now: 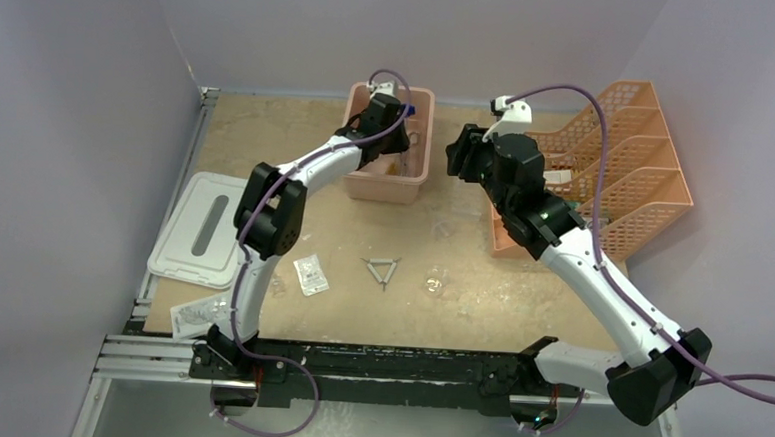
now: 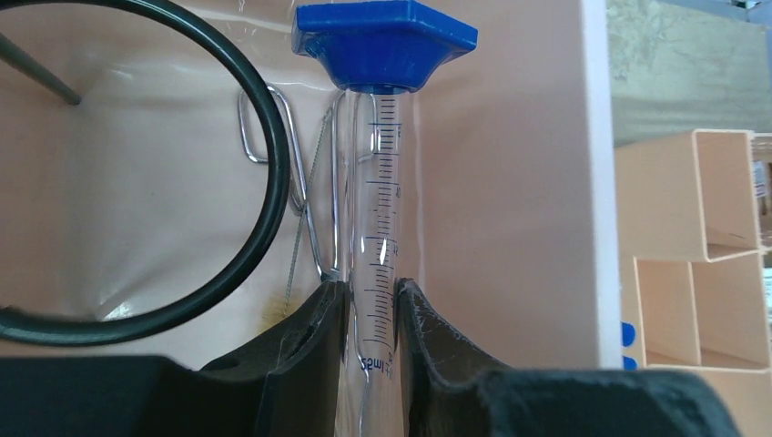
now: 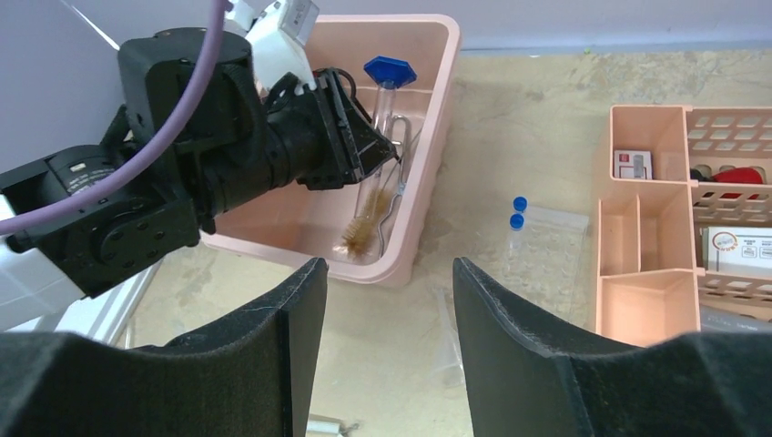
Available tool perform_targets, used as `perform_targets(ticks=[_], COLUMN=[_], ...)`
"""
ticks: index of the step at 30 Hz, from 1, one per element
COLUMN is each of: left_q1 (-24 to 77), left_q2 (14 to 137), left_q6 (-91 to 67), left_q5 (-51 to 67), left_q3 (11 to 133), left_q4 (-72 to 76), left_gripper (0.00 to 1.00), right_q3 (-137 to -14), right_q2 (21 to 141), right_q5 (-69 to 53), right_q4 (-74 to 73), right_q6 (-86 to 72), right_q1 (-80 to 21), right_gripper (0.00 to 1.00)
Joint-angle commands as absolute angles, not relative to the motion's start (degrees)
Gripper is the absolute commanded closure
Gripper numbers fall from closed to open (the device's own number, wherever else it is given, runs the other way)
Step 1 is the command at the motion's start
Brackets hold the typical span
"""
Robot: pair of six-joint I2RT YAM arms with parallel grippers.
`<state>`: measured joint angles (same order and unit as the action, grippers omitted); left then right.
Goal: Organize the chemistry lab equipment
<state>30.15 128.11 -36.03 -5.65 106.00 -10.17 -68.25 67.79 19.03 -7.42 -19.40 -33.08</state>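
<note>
Gripping cylinder [image 2: 380,209] inside tub [image 2: 510,182]: left gripper [image 2: 369,296] jaws clamped on it. Risk: smooth wall may slip, dropping cylinder onto ring [image 2: 278,159]. Right gripper [image 3: 387,269] near tub, jaws apart.

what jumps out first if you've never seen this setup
The left arm's jaws pinch a clear, blue-footed graduated cylinder, reaching into the pink tub beside a black wire ring. The right arm's jaws stand open above the table, between that tub and the orange racks.

The graduated cylinder [image 2: 378,228] is clear and glossy, the pink tub [image 2: 510,182] smooth plastic.
</note>
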Motion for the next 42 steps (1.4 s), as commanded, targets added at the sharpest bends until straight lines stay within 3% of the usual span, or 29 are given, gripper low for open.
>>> perform_targets(ticks=[1,11,24,34,42], left_q1=[31.02,31.6,31.6,31.48,28.89], left_q2=[130.72,132.81,132.03,122.77,107.05], left_q6=[-34.54,-32.51,-30.24,-29.11,-29.05], left_q5=[-8.13,-7.93,-6.5,-8.11,-12.6], left_q3=[110.55,111.45,114.83,115.05,102.54], left_q4=[-10.62,-12.12,-14.88,-20.04,-24.05], left_gripper=[0.87,0.82,0.62,0.57,0.41], right_q3=[-70.11,-70.63,-71.88,-72.2,-72.68], right_q2=[68.09,70.06,71.88,71.72,72.7], right_q5=[20.5,20.48,20.22,19.95,18.6], right_q4=[-4.94,-4.42,-4.2,-5.2,-7.31], right_q6=[-17.75,-17.49,-17.64,-18.84,-20.52], right_q1=[-33.1,-32.74,-32.44,-32.44,-32.47], right_gripper=[0.44,0.44,0.44,0.44,0.42])
